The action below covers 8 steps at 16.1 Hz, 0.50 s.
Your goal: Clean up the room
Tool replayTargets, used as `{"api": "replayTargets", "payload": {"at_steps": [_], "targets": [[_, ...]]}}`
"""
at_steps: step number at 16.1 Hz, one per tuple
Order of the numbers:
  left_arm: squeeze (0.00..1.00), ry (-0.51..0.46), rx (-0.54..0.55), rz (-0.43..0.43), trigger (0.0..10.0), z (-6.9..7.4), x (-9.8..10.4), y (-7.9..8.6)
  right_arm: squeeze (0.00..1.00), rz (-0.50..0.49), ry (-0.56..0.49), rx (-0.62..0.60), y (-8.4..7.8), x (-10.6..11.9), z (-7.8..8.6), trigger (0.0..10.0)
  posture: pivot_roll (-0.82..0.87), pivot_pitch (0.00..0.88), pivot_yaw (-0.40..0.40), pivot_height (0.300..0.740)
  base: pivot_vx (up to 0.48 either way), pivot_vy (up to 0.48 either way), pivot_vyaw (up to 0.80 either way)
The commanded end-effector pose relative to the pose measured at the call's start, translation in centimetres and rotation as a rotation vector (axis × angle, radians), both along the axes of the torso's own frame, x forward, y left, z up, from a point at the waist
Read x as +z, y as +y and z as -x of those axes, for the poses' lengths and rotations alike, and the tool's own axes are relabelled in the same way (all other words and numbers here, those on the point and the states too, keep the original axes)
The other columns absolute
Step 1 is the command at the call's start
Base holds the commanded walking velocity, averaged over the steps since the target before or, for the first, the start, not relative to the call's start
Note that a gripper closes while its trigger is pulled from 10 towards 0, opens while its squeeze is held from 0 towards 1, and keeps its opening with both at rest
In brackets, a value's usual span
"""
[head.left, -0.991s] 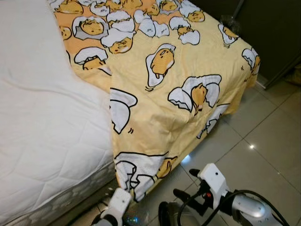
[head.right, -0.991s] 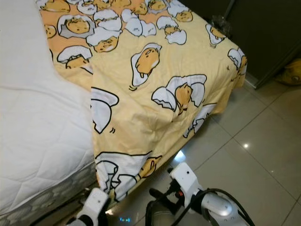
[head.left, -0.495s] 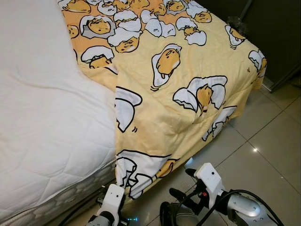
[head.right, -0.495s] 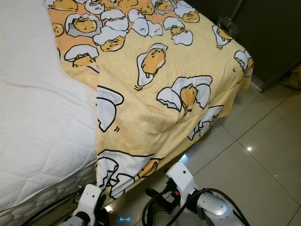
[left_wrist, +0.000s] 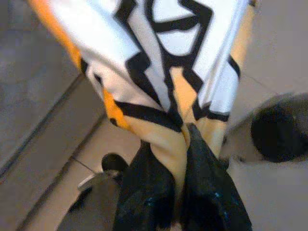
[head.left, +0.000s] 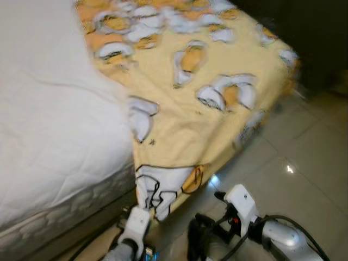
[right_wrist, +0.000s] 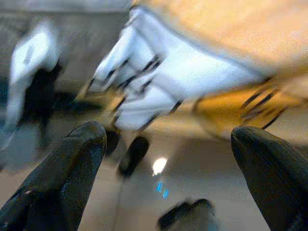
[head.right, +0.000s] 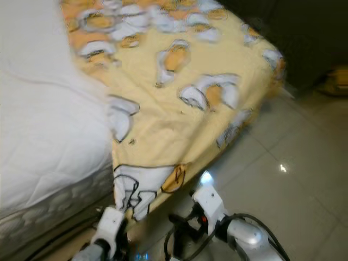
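Note:
A yellow blanket [head.left: 217,103] printed with egg cartoons covers the right part of the bed and hangs over its near edge. Its hanging white-and-black corner [head.left: 155,190] reaches down to my left gripper [left_wrist: 180,144], which is shut on the cloth; the two black fingers [left_wrist: 149,192] pinch the fold. My left wrist [head.left: 136,225] sits just under that corner. My right gripper [right_wrist: 168,159] is open, its fingertips [right_wrist: 79,144] wide apart, low over the floor beside the hanging corner. The right arm [head.left: 272,236] shows at the lower right.
A bare white quilted mattress [head.left: 49,125] takes up the left side, with its grey side panel [head.left: 65,212] below. Glossy beige floor tiles [head.left: 310,163] spread to the right. Dark furniture [head.left: 321,38] stands beyond the bed's far corner. The head views are blurred.
The whole picture has shifted and blurred, so the camera has moved. The blanket corner stays in my left gripper; both arms keep about the same place at the bottom.

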<state>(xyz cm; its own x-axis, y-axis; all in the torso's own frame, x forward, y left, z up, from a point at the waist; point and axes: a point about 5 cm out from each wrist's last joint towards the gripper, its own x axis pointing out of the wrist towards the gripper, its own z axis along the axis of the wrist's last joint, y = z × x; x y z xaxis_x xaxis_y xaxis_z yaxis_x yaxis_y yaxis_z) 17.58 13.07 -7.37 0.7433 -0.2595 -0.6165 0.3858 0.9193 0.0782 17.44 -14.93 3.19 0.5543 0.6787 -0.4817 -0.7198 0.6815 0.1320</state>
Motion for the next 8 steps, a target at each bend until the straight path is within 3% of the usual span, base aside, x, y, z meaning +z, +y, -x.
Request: {"api": "replayTargets", "payload": {"at_steps": [1, 4, 6, 8], "targets": [[0.0, 0.066, -0.005, -0.029, 10.0, 1.5, -0.9, 0.0, 0.0, 0.015, 0.007, 0.025, -0.5, 0.2, -0.3, 10.0, -0.17, 0.193, -0.065, 0.723, 0.0, 0.0, 0.0], [0.0, 0.062, -0.015, 0.007, 10.0, 0.2, -0.5, -1.6, 0.0, 0.017, 0.022, 0.045, -0.5, 0.0, 0.1, 10.0, -0.17, 0.194, -0.062, 0.723, 0.0, 0.0, 0.0], [0.0, 0.178, -0.078, 0.068, 10.0, 1.3, -1.1, -3.9, 0.0, 0.015, 0.036, 0.059, -0.3, -0.1, 0.4, 10.0, -0.18, 0.197, -0.062, 0.723, 0.0, 0.0, 0.0], [0.0, 0.281, -0.114, 0.126, 10.0, 2.7, -1.7, -5.0, 0.0, 0.015, 0.044, 0.068, -0.3, -0.1, 0.6, 10.0, -0.18, 0.201, -0.062, 0.723, 0.0, 0.0, 0.0]]}}
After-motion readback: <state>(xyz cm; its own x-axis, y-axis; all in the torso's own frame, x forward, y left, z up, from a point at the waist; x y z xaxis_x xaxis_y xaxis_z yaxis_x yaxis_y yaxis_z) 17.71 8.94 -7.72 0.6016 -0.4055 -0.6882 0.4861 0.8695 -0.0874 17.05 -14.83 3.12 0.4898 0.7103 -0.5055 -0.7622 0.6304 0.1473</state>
